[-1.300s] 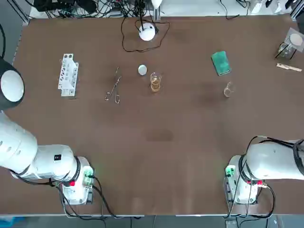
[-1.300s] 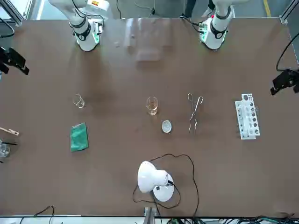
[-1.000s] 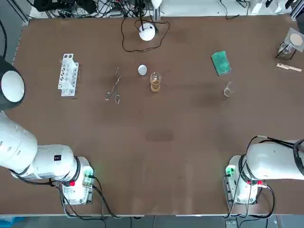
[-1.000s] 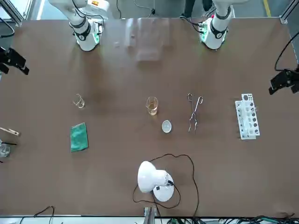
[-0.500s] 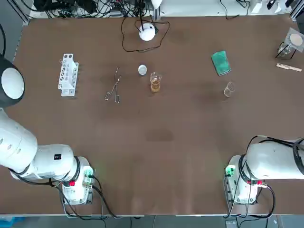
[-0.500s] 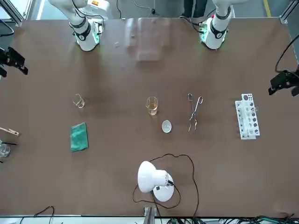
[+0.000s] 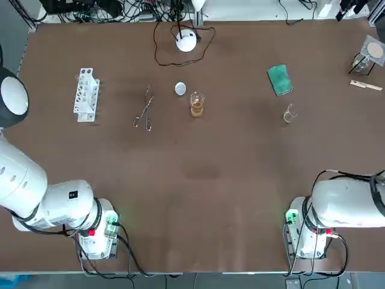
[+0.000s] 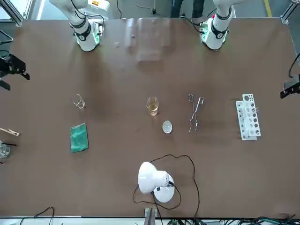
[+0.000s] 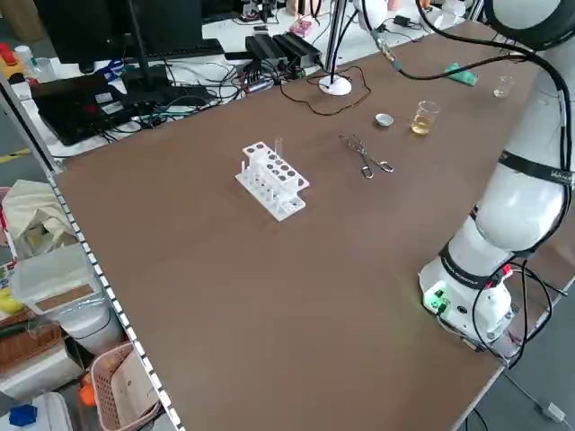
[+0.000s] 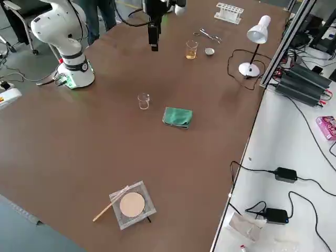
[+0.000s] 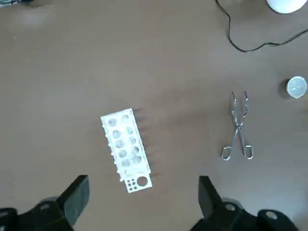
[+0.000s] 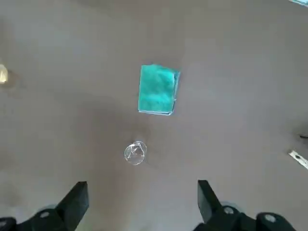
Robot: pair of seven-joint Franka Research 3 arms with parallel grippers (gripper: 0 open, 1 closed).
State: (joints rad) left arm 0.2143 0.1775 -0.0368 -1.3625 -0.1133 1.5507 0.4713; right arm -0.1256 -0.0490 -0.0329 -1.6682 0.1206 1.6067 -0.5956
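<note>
Top view, from the left: the left gripper (image 11: 143,183) hangs high over the rack (image 7: 86,95), its fingers (image 11: 77,195) spread wide and holding nothing; the rack stands toward the left side of the desk (image 7: 204,192), so a drop that lands off-centre could, I judge, tip the light frame or shove it toward that edge; the tongs (image 7: 144,111) lie well apart from the rack, with bare room between; a cap (image 7: 180,89) sits just beside the beaker (image 7: 197,104), which carries amber liquid, and a low sweep across the middle could spill it; behind them the lamp (image 7: 186,41) trails a looped cord (image 7: 156,53) near the far edge, a likely snag for a long reach; the cloth (image 7: 279,79) lies near the glass (image 7: 290,114), apart from it; the right gripper (image 12: 143,185) hovers high above that glass, likewise wide and empty; the glass is small, clear and light, so a finger striking its rim would probably knock it over; a mat (image 7: 370,54) and a stick (image 7: 366,85) sit in the far right corner, close to the edge, where a nudge could push them off; the near half of the desk lies bare and gives the widest room for moving.
</note>
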